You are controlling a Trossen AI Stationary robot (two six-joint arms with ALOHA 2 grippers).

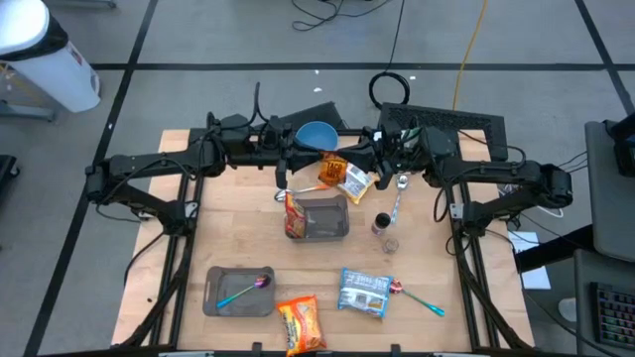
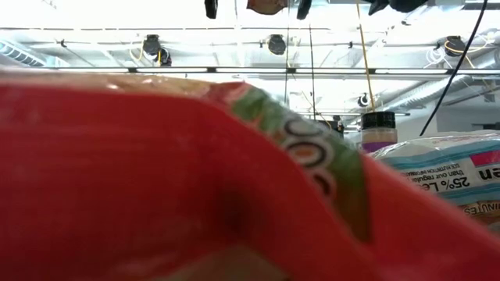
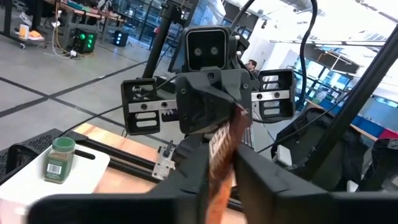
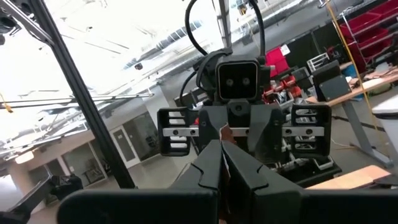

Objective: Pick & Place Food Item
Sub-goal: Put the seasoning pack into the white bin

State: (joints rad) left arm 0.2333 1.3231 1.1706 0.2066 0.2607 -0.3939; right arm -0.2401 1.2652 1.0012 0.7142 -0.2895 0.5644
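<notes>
An orange and yellow snack bag [image 1: 342,178] hangs in the air over the table's far middle, between my two grippers. My left gripper [image 1: 310,167] comes at it from the left and is shut on it. My right gripper [image 1: 369,167] comes from the right and is also shut on it. Below stands a grey container [image 1: 332,230], and a red snack bag [image 1: 293,213] leans in its left side. The low view shows only the bag's underside at the top edge [image 2: 266,6]. My left gripper pinches the snack bag's left end [image 3: 219,149] between its two fingers, which reach in level from the table's left. The bag is lifted clear of the table. My right gripper pinches a thin edge at the bag's right end [image 4: 222,132] between its shut fingers, reaching in from the table's right. The bag is stretched between the two grippers above the container.
A blue bowl [image 1: 316,134] stands at the far edge. A grey tray [image 1: 223,297] with a spoon, an orange bag [image 1: 301,322], a blue bag [image 1: 363,293] and a red spoon [image 1: 417,297] lie near the front. One spice jar [image 1: 382,223] and a utensil [image 1: 397,196] stand right of the container.
</notes>
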